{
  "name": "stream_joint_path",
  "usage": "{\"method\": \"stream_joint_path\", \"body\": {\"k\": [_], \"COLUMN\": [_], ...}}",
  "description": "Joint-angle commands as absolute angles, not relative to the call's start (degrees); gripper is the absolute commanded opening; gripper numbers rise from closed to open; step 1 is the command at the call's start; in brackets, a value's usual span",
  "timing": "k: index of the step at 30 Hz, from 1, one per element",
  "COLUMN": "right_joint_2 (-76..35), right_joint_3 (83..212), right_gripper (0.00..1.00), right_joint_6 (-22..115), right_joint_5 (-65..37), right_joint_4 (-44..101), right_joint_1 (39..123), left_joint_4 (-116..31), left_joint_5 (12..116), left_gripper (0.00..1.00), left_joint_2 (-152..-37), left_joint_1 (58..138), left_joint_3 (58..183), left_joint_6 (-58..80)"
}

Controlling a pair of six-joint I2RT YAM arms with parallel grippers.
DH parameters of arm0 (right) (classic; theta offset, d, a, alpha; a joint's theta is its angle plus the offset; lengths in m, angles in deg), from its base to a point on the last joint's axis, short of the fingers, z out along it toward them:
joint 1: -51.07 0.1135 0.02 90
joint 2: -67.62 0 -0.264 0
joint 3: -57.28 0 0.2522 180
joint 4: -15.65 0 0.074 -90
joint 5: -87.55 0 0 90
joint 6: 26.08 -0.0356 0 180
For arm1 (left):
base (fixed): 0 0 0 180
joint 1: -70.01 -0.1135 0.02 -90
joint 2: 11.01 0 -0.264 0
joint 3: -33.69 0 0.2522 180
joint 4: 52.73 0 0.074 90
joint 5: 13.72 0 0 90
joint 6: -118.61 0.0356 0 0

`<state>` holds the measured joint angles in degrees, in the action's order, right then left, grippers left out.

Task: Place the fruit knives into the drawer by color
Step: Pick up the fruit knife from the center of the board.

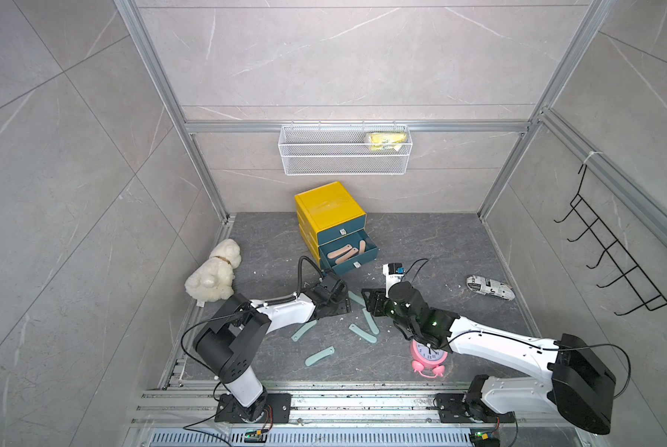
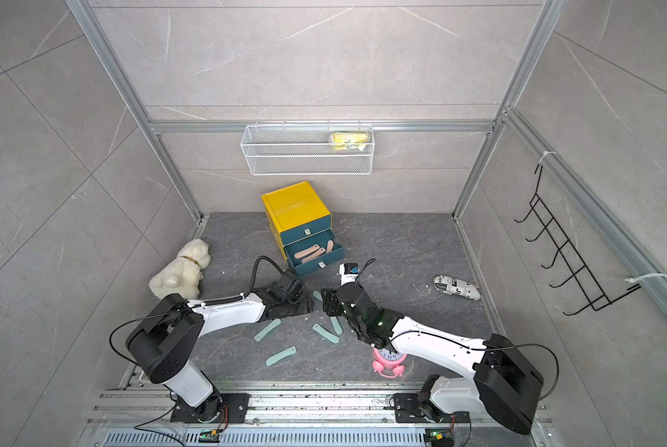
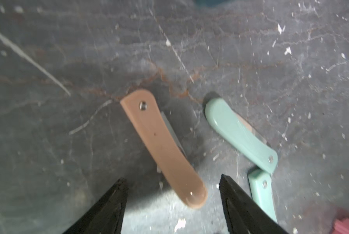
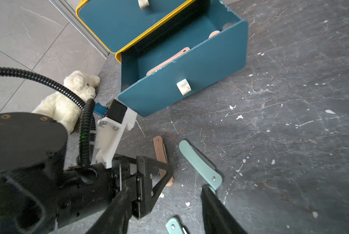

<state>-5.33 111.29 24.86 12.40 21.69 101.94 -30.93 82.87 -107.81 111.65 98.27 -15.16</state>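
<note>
Nearest, we find a pink clock (image 1: 428, 358) partly hidden under the right arm, and a lone teal knife (image 1: 319, 356) flat on the floor (image 1: 420, 247). A little farther, four more teal knives (image 1: 362, 333) lie scattered between the arms, all flat, none in the drawer. Beyond them the two grippers face each other, close but apart. Our left gripper (image 3: 172, 177) points down at the floor with its jaws spread and nothing clamped. A pink knife (image 3: 159, 141) lies folded on the floor with one rounded end between the fingertips (image 3: 117, 194). We see neither pad touching it, though the left wrist view is blurred. Just beside it, not touching, lies one of the teal ones. Our right gripper (image 4: 165, 188) also has its jaws apart and holds nothing. Farther on, the drawer (image 4: 210, 66) stands pulled out of the yellow cabinet (image 1: 324, 205), under a shut top front. Three pink knives (image 1: 341, 251) rest inside it in both top views. Left of the cabinet a white dog (image 1: 213, 274) lies by the wall, and off to the right a printed pouch (image 1: 490, 288) sits well apart. Farthest, a wire basket (image 1: 343, 162) hangs on the back wall with a yellow thing (image 1: 386, 140) in its right end
</note>
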Motion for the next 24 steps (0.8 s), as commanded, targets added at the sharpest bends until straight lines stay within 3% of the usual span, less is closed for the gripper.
{"method": "stream_joint_path", "body": {"k": [1, 7, 10, 19, 24], "right_joint_2": [-2.4, 2.2, 2.8, 1.8, 1.3], "right_joint_3": [109.7, 107.1, 106.4, 106.9, 107.6], "right_gripper": [0.58, 0.58, 0.58, 0.58, 0.58], "right_joint_6": [24.9, 24.9, 24.7, 24.0, 24.1], "right_joint_5": [14.3, 15.0, 15.2, 15.0, 14.8], "right_joint_4": [24.1, 24.1, 23.5, 22.8, 22.9], "right_joint_1": [101.4, 100.6, 100.3, 99.9, 99.9], "left_joint_4": [-23.9, -17.2, -15.8, -17.6, -17.7], "left_joint_5": [89.0, 93.7, 95.3, 94.3, 93.6], "left_gripper": [0.76, 0.66, 0.52, 0.29, 0.24], "left_joint_2": [-113.6, -116.9, -116.7, -110.6, -106.8], "left_joint_1": [112.9, 114.8, 114.8, 114.1, 114.2], "left_joint_3": [102.1, 102.6, 100.3, 94.7, 94.8], "left_joint_6": [-12.0, -11.9, -12.0, -11.2, -10.6]}}
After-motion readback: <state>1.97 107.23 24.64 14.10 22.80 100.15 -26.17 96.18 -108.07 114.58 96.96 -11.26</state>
